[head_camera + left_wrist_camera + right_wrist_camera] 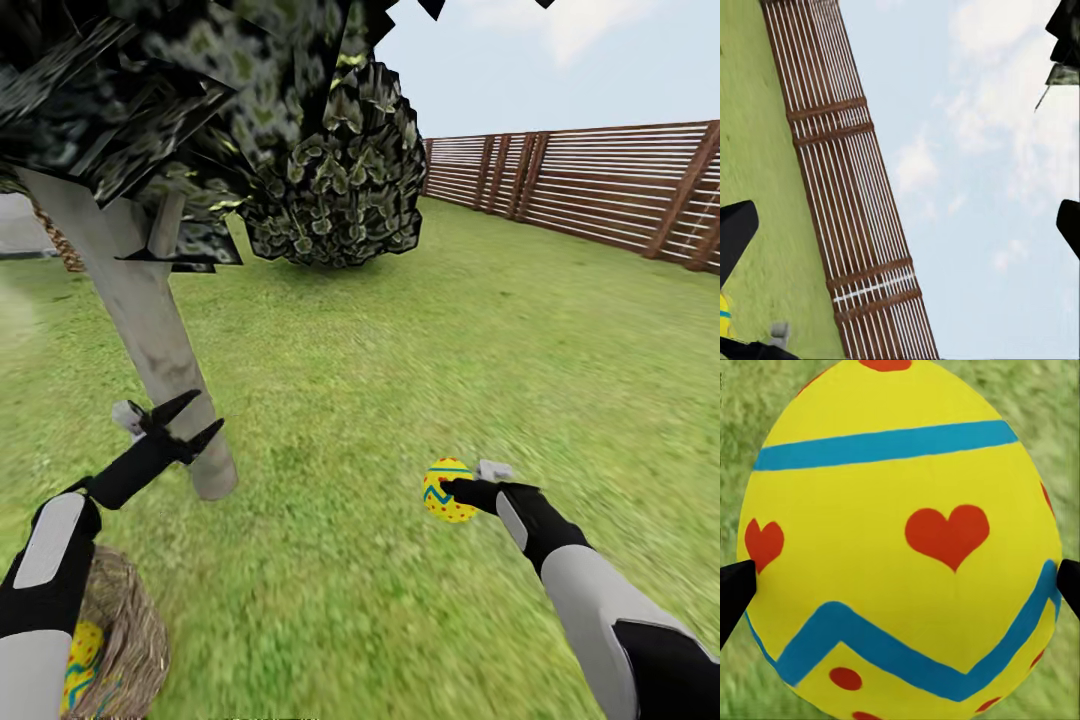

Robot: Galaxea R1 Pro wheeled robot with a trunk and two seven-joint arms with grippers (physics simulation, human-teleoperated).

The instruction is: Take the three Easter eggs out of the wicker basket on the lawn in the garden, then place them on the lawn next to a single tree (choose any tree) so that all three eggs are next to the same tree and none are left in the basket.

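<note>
**One egg in hand beside the tree, at least one left in the basket**

From the head camera, I had the right gripper (462, 489) closed on a yellow Easter egg (443, 491), held above the lawn (420, 350) a little way from the tree (150, 320). The left gripper (190, 420) hung in front of the pale trunk with its fingers spread and nothing between them. The wicker basket (135, 640) sat at my lower left, partly behind the left arm, with a second egg (82, 650) showing inside it. I could not tell whether a third lay there too.

The left wrist camera looked past its parted fingertips at a slatted wooden fence (847, 187) and sky.

The right wrist camera showed the held egg (900, 540) pinched between both fingertips, grass behind it.

I judged no egg was yet set down by the trunk.
</note>
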